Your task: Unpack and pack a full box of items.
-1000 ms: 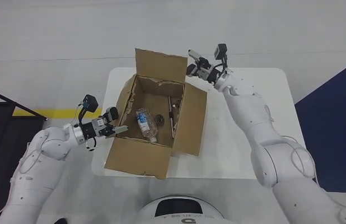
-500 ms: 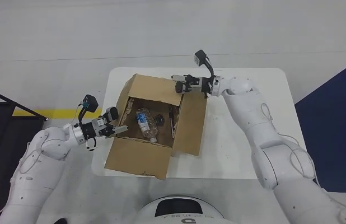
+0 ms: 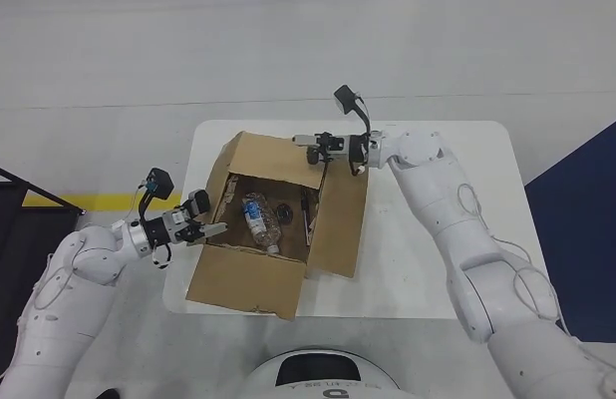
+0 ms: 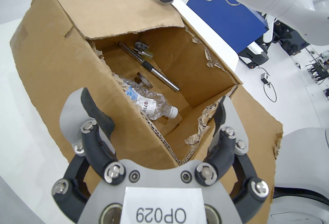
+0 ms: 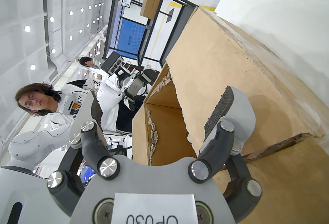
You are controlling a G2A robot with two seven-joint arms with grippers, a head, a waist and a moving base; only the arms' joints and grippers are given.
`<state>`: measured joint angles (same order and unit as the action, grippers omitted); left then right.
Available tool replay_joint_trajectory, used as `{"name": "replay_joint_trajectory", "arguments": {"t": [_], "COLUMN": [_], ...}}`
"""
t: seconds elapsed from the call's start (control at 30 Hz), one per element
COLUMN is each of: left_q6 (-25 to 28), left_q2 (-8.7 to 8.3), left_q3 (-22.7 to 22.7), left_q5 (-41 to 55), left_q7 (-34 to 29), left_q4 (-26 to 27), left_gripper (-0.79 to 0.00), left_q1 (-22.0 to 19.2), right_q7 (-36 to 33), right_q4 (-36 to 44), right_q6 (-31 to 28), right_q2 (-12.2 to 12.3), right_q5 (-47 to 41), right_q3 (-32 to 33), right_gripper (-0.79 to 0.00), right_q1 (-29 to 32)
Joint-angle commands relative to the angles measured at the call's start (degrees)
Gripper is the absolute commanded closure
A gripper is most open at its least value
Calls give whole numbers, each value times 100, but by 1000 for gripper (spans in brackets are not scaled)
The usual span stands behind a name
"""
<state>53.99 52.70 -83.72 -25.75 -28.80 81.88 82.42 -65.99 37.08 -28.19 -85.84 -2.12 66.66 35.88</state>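
— Box?
— Brown cardboard box (image 3: 340, 214) on the white table (image 3: 438, 259). A crumpled clear plastic bottle (image 3: 258, 221) and a black-and-silver pen (image 4: 149, 68) lie inside.
— Grippers?
— Right gripper (image 3: 310, 148) is spread wide at the far flap (image 3: 273, 158). Left gripper (image 4: 154, 104) is spread, empty, beside the box's left wall.

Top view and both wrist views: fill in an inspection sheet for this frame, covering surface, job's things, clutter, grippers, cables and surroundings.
Surface: white table, with the box standing on it.
Job's things: cardboard box open, far flap tipped over part of the opening; plastic bottle, metal rod and black round part lying inside.
Clutter: nothing seen.
Grippers: left gripper open, at the box wall on the robot's left; right gripper open, at the far flap's edge.
Cables: a cable on the floor beyond the table.
Surroundings: blue panel, yellow floor line.
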Motion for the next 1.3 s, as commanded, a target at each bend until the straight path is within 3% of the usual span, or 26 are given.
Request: {"name": "replay_joint_trajectory", "arguments": {"t": [0.0,0.07,0.17,0.3,0.63,0.77,1.0,1.27], "left_q6": [233,401,401,401,401,331,184,401], "left_q2": [-40,-88,-195,-377,-591,-618,-569,-622], "left_q3": [-240,-502,-797,-1225,-1961,-1983,-1321,-1293], "left_q5": [-187,-483,-863,-2066,-3967,-4760,-5266,-4916], "left_q7": [152,285,471,838,3485,3574,3594,4781], "left_q4": [-16,137,836,1532,1323,1127,1213,1182], "left_gripper": [-785,-785,-785,-785,-785,-785,-785,-785], "left_q1": [96,267,780,1535,2433,2502,2265,2156], "right_q7": [49,98,141,165,234,261,304,365], "right_q4": [77,133,209,274,232,209,166,95], "right_q6": [66,124,190,305,470,535,583,574], "right_q2": [5,6,7,1,-54,-66,-72,-52], "right_q5": [22,55,76,109,142,152,152,105], "right_q3": [-33,-76,-135,-227,-506,-582,-670,-690], "right_gripper": [-785,-785,-785,-785,-785,-785,-785,-785], "right_q1": [13,15,2,-59,-215,-275,-349,-380]}}
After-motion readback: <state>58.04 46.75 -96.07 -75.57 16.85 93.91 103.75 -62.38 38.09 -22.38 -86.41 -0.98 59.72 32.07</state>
